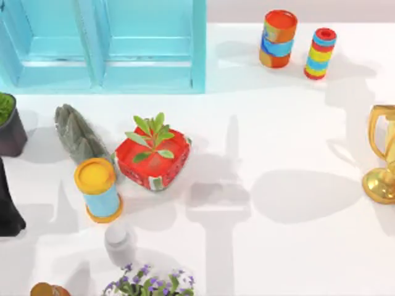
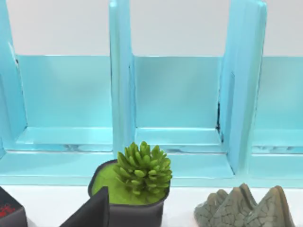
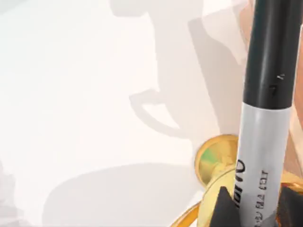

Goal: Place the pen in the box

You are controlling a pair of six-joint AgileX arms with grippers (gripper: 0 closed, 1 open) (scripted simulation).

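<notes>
Bench (image 1: 290, 123): white, viewed from above. Box (image 1: 123, 68): pale blue, open compartments split by upright dividers, at 11 o'clock on the bench; in the left wrist view the box (image 2: 177, 94) rises just behind a succulent (image 2: 142, 170) in a dark pot, with a grey stone (image 2: 246, 208) beside it. Pen (image 3: 265, 118): black cap, grey labelled band, seen in the right wrist view held upright between the two dark fingertips (image 3: 225, 208) of the right end effector (image 3: 255, 213), which is clenched on its grey band; it hangs above the bench near a gold trophy (image 3: 215, 161). Gold trophy (image 1: 382, 154): at 3 o'clock, on the right edge of the bench. Red planter (image 1: 153, 160): holds a leafy green sprout, just left of centre, at 9 o'clock. Grey stone (image 1: 77, 132): just beside the red planter, toward 10 o'clock. Yellow-topped can (image 1: 99, 188): blue band, upright, near the planter toward 8 o'clock. Dark pot (image 1: 9, 126): at the left edge, 9 o'clock. Striped orange can (image 1: 278, 38) and striped narrow can (image 1: 320, 52): upright, near each other at 1 o'clock. Flowering plant (image 1: 151, 283): purple blooms, at 7 o'clock on the near edge. Left end effector: grip state cannot be told.
</notes>
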